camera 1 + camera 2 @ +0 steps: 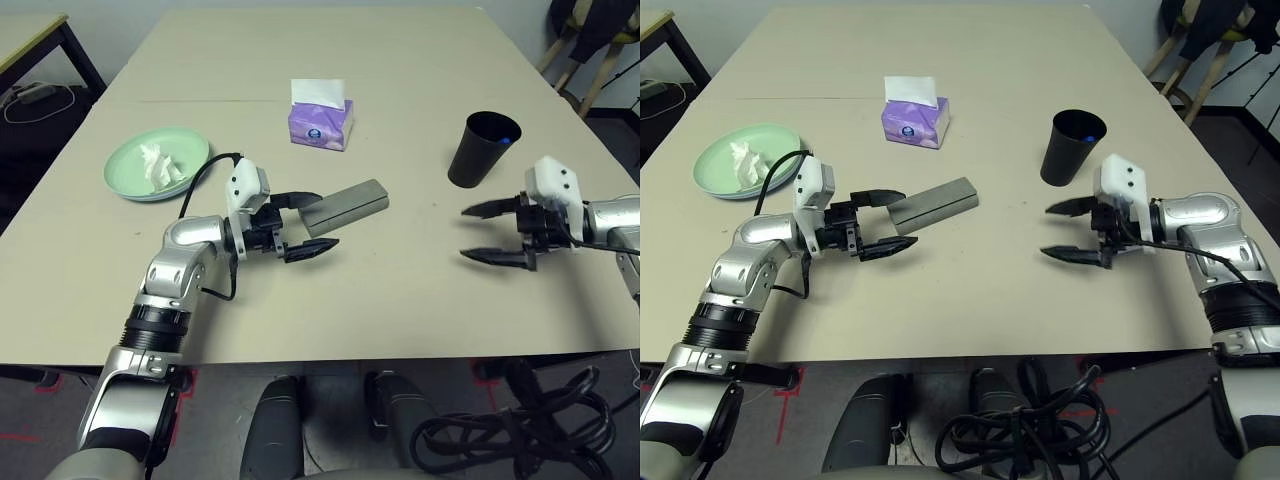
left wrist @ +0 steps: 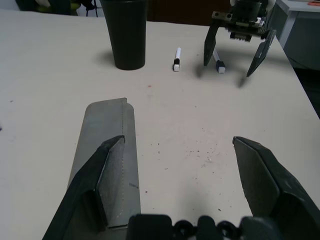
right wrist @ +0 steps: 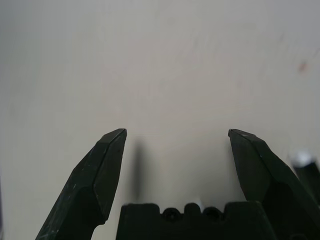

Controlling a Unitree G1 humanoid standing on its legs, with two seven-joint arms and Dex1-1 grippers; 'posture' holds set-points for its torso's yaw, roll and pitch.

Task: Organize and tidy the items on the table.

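The grey oblong hinged glasses case (image 1: 346,207) lies flat on the big beige table (image 1: 400,80), near the purple tissue box (image 1: 320,122). The left claw (image 1: 308,226) is spread wide, with the case's near end by its far finger. The right claw (image 1: 490,234) is spread wide too, well apart from the case.

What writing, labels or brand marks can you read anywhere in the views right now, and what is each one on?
No text can be read as it stands.
Purple tissue box: a round blue-and-white mark on its front, too small to read.
Grey glasses case: no visible marking.
Black cup: plain on the outside; something blue shows inside, no writing legible.
Two markers on the table beyond the cup: any print is too small to read.
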